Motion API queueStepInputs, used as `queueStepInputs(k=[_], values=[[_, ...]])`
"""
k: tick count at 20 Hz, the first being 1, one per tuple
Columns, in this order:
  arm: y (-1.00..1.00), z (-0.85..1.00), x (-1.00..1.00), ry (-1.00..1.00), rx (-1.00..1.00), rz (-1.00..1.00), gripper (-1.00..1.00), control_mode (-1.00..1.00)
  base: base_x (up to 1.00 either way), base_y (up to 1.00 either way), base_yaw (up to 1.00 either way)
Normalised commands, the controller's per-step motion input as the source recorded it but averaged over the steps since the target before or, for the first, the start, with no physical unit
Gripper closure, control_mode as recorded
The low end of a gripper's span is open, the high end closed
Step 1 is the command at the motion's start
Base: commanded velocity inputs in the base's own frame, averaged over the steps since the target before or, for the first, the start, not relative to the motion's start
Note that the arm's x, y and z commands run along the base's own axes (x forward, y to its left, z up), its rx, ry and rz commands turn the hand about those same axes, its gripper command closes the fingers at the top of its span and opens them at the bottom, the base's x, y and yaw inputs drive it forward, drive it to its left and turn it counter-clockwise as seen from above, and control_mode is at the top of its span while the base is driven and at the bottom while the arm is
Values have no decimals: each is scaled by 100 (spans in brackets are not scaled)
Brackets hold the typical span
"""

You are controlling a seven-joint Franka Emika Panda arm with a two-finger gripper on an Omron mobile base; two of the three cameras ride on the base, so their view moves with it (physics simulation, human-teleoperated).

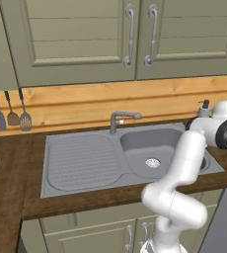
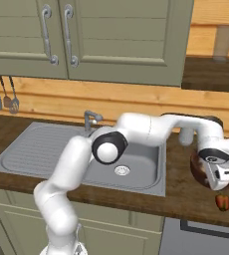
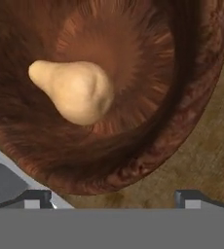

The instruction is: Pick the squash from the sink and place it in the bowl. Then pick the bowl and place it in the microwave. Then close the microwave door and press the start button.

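Note:
The squash (image 3: 75, 90), a pale beige lump with a narrow neck, lies inside the reddish-brown bowl (image 3: 148, 141), free of my fingers. The bowl (image 2: 197, 167) stands on the wooden counter to the right of the sink (image 2: 32, 149). My gripper (image 3: 114, 198) hangs just above the bowl's near rim, open, with nothing between its fingertips (image 3: 36, 197). From the right base view the hand (image 2: 220, 182) points down over the bowl and hides most of it. The sink's basin (image 1: 150, 148) holds nothing but its drain.
A small red-orange vegetable (image 2: 222, 201) lies on the counter just in front of the bowl. A soap dispenser (image 1: 204, 107) stands behind the sink's right corner, the faucet (image 1: 121, 118) at its back. Utensils (image 1: 12, 116) hang on the wall at left.

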Motion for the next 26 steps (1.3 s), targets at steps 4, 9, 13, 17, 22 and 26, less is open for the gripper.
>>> queueStepInputs(k=[4, 9, 13, 17, 22, 26], values=[[-43, -15, -2, 0, 20, -25, -100, -100, 0, 0, 0], [-42, -19, 0, 0, 17, -21, -100, -100, 0, 0, 0], [-13, -31, 0, 0, 15, -12, -100, -100, 0, 0, 0], [2, -34, 11, 2, 11, -8, 100, -100, 0, 0, 0], [10, -19, 8, 1, 3, -4, 100, -100, 0, 0, 0], [52, 0, 0, 0, 0, 0, 100, -100, 0, 0, 0]])
